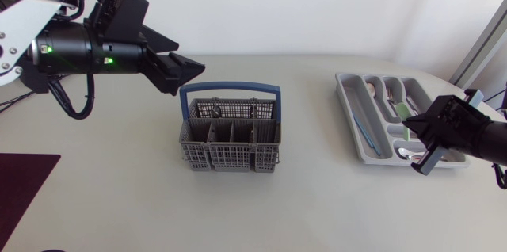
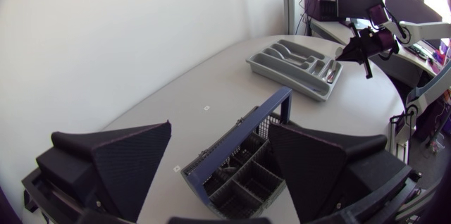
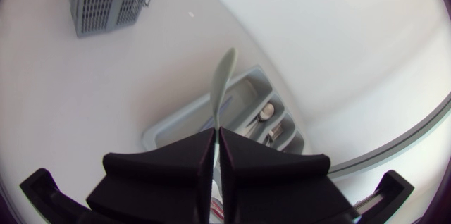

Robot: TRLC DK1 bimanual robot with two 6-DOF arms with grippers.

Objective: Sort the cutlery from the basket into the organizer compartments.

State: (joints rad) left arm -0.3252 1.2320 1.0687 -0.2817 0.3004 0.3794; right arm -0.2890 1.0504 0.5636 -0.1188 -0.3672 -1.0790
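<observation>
Currently right gripper [image 3: 215,134] is clamped on a pale green utensil [image 3: 223,76] over the organizer [image 3: 166,131]; lower it level and lengthwise into a matching compartment before releasing, while left gripper [image 1: 184,60] hangs spread and empty above and to the left of the basket [image 1: 230,137].

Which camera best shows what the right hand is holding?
The right wrist view: the pale utensil sticks out, clamped in the right hand. The head view shows a green sliver; the left wrist view, nothing clear.
</observation>
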